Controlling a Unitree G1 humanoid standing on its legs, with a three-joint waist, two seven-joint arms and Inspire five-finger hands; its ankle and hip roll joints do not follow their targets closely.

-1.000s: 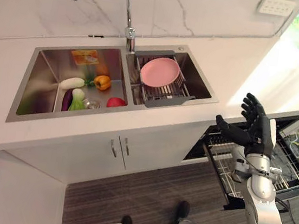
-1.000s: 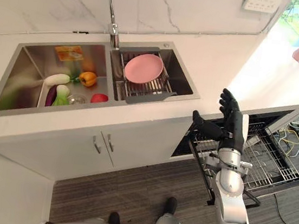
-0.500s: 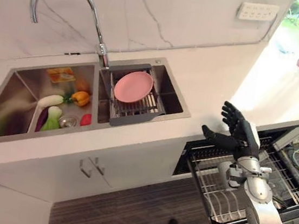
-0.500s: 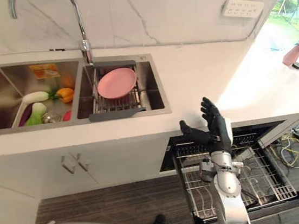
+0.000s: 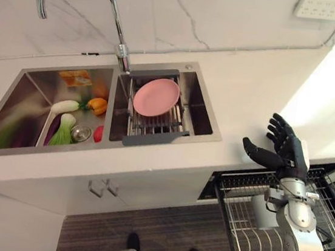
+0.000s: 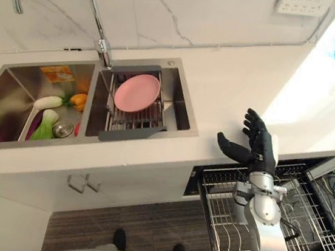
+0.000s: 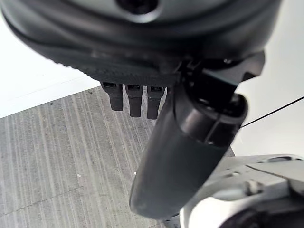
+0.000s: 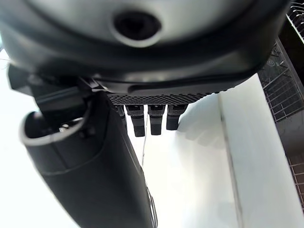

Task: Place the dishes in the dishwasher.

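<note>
Pink plate [image 5: 156,96], round and plain, lies tilted on a grey wire rack [image 5: 156,121] set across the right basin of the steel sink [image 5: 32,84]. It sits at the far part of the rack, just right of the tall curved tap [image 5: 120,46], with nothing on top of it. In the left basin: a yellow pepper [image 5: 99,106], a white radish [image 5: 63,106], green leaves [image 5: 62,134], something red [image 5: 98,133] by the divider, and an orange packet [image 5: 75,78] at the far wall.

To the right, below the white counter [image 5: 251,93], the dishwasher rack [image 5: 247,224] is pulled out, its wire tines bare near the front. The right hand [image 5: 284,149] is raised over the counter edge above that rack, fingers spread and straight, thumb out to the left, holding nothing, well apart from the plate. The left hand [image 7: 142,102] hangs over the striped floor [image 7: 57,156], fingers relaxed and empty.
</note>
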